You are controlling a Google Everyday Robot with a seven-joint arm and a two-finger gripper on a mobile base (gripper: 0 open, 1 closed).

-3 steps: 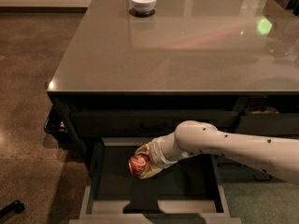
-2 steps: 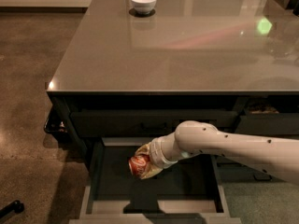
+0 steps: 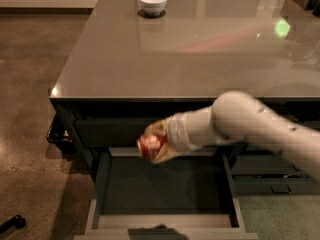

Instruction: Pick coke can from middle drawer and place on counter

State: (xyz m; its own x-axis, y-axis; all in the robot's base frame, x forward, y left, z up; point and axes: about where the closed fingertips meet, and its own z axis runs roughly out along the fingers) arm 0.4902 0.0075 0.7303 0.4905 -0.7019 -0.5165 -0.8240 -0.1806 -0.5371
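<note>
The coke can (image 3: pixel 148 145), small and red, is held in my gripper (image 3: pixel 156 143) above the open middle drawer (image 3: pixel 165 219), just in front of the cabinet's dark front and below the counter's edge. The gripper is shut on the can, with the white arm reaching in from the right. The drawer's flat dark bottom (image 3: pixel 165 186) lies bare under the can. The counter (image 3: pixel 175 49) is a large glossy grey-beige top stretching away behind the cabinet.
A white bowl (image 3: pixel 153 3) stands at the far side of the counter. A green light reflection (image 3: pixel 282 28) shows at the counter's right. Narrower handled drawers (image 3: pixel 272 181) sit to the right of the open drawer. Brown floor lies to the left.
The gripper has lifted the coke can up out of the drawer, from near the drawer's bottom to just under the counter's edge.
</note>
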